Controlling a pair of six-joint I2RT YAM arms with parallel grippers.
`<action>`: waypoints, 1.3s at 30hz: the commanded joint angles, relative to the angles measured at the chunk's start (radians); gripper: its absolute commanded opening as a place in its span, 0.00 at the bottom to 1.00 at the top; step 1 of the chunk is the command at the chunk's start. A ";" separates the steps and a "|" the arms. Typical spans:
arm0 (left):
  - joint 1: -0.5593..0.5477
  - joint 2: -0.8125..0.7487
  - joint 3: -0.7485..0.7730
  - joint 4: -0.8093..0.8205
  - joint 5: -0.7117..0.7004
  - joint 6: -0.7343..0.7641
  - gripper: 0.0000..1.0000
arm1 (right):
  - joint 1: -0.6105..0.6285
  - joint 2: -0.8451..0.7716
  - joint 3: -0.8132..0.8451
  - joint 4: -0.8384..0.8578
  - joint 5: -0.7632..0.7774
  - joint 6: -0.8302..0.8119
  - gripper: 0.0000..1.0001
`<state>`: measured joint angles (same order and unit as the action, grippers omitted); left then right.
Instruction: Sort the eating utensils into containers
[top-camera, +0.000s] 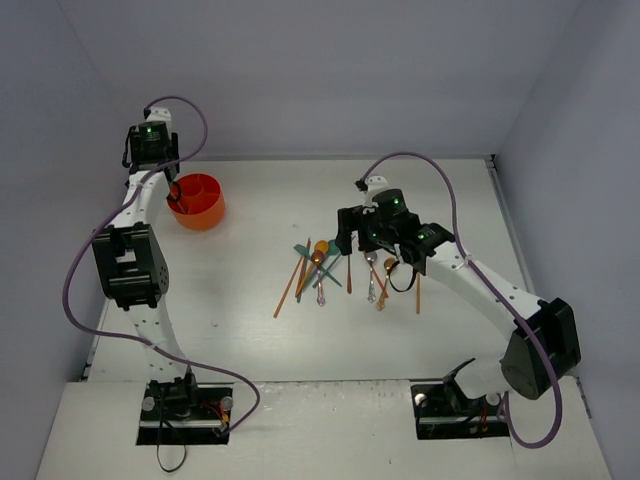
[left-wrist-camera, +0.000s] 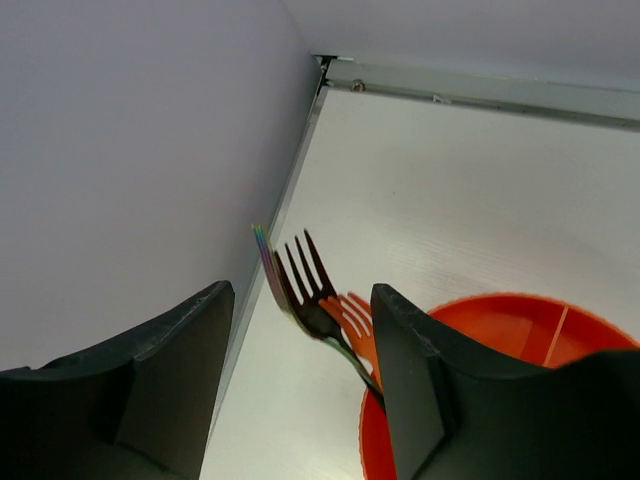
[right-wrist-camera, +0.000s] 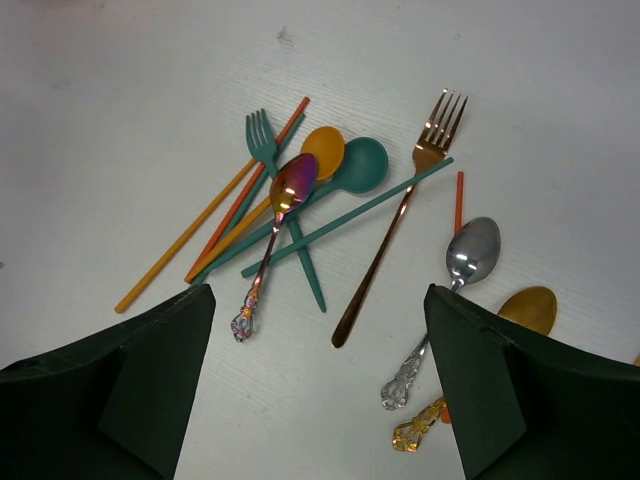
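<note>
The orange-red cup stands at the far left of the table, under my left gripper. In the left wrist view a dark iridescent fork and an orange fork stand tines-up in the cup. My left gripper is open, with the dark fork beyond its fingers. My right gripper hangs open over the pile of utensils: a teal fork, teal spoon, iridescent spoon, rose-gold fork, silver spoon, gold spoon and chopsticks.
The left wall rises close beside the cup, and the table's back edge rail runs just beyond it. An orange chopstick lies at the right end of the pile.
</note>
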<state>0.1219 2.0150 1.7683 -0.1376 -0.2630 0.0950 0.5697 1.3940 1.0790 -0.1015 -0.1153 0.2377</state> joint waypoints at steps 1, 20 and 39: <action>0.002 -0.191 -0.019 0.001 0.003 -0.073 0.61 | -0.006 0.066 0.060 0.017 0.109 0.052 0.77; -0.178 -0.781 -0.429 -0.340 0.274 -0.415 0.72 | -0.024 0.415 0.153 -0.024 0.160 0.224 0.36; -0.293 -1.020 -0.691 -0.393 0.344 -0.473 0.72 | -0.002 0.580 0.206 -0.027 0.321 0.312 0.19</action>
<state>-0.1619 1.0306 1.0901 -0.5451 0.0660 -0.3562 0.5599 1.9495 1.2505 -0.1278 0.1023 0.5154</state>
